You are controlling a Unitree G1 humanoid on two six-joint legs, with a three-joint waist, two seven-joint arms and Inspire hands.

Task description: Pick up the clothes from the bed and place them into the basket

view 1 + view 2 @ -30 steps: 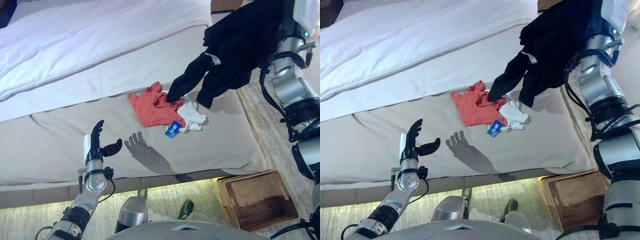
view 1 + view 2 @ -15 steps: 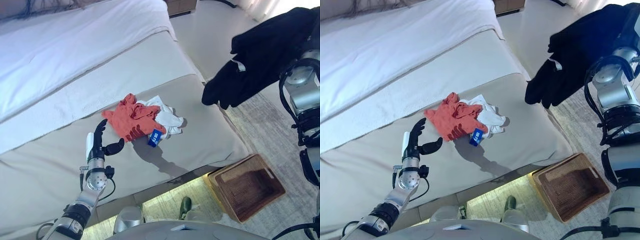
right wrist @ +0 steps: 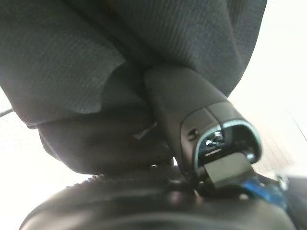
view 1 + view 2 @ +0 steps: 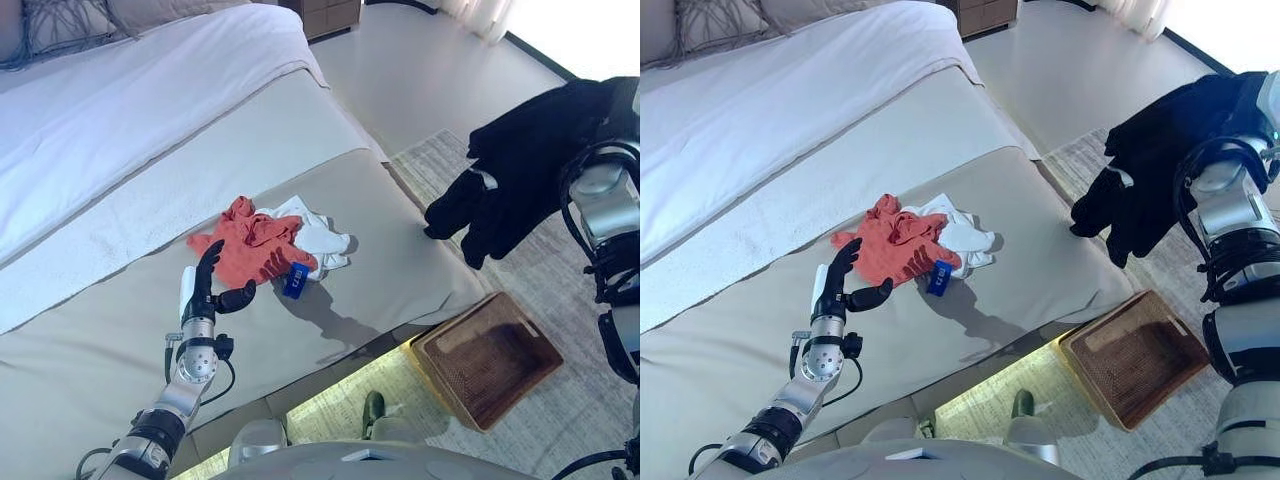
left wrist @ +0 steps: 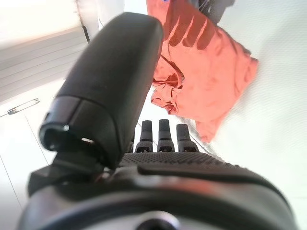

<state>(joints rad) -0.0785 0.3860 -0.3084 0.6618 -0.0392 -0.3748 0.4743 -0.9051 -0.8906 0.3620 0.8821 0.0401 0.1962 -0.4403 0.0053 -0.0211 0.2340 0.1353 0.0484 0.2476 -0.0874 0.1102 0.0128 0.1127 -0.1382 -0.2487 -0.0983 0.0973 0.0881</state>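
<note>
The black garment (image 4: 530,165) hangs from the right robot hand (image 3: 192,120), whose thumb presses into the dark cloth in its wrist view, so it is gripping the garment; the cloth dangles in the air past the foot of the bed (image 4: 120,330), over the rug (image 4: 560,260) and above and beyond the basket (image 4: 487,360); a second ago it still hung over the bed with one end touching the red cloth (image 4: 245,250), and half a second ago it was already clear of the mattress; it has since travelled further toward the basket side. The red cloth lies crumpled on the beige cover, touching the white cloth (image 4: 315,232) beside it, with a small blue item (image 4: 295,281) at their near edge; these lie as before, though the whole view has swung round. The left robot hand (image 4: 207,290) stands upright over the bed just beside the red cloth, fingers straight and thumb out, holding nothing, as open as before. The wicker basket sits on the floor by the bed's corner, nothing visible in it.
</note>
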